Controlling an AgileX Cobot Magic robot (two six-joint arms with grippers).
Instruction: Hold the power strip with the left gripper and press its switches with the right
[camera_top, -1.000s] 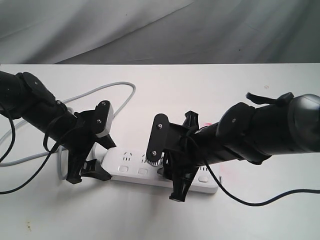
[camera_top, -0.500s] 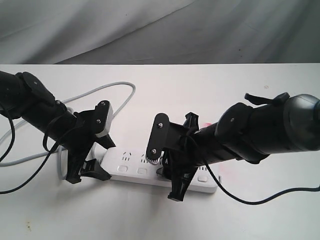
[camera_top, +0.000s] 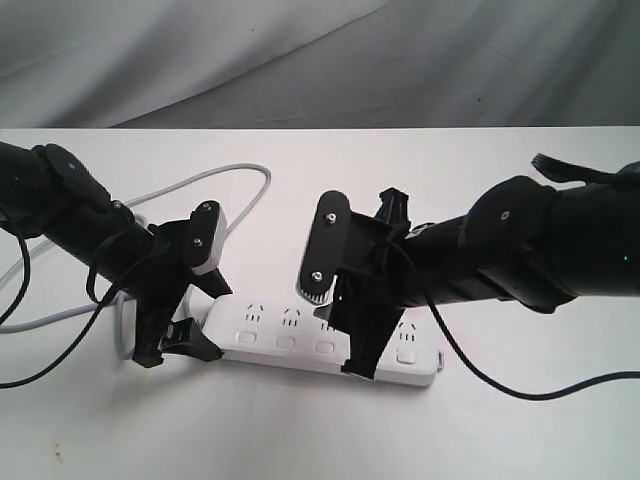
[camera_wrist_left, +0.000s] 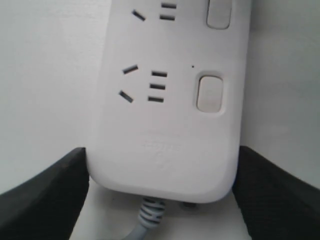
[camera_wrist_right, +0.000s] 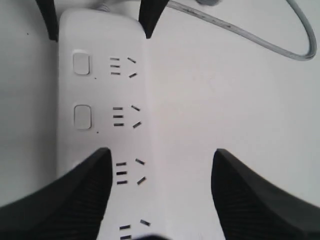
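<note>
While the power strip (camera_top: 285, 330) lies flat on the white table (camera_top: 450, 170), running left to right in the exterior view, the left gripper (camera_wrist_left: 161, 162) is clamped on its cord end. Both fingers (camera_wrist_left: 45, 195) sit flush against the long sides, just past the last outlet. The grey cord (camera_top: 215, 180) exits that end and loops over the table behind the left arm.

The right gripper (camera_wrist_right: 161, 157) hangs over the middle of the strip, jaws wide apart, holding nothing. One finger (camera_wrist_right: 75, 200) lies over the button side, covering roughly the third of the switches (camera_wrist_right: 81, 65); can't tell if it actually touches. The other finger is over bare table on the outlet side, apart from the strip.

The two switches nearest the cord end are uncovered in the right wrist view, each beside its outlet. In the exterior view the right arm hides part of the strip's right half; one more switch shows near the far end.
</note>
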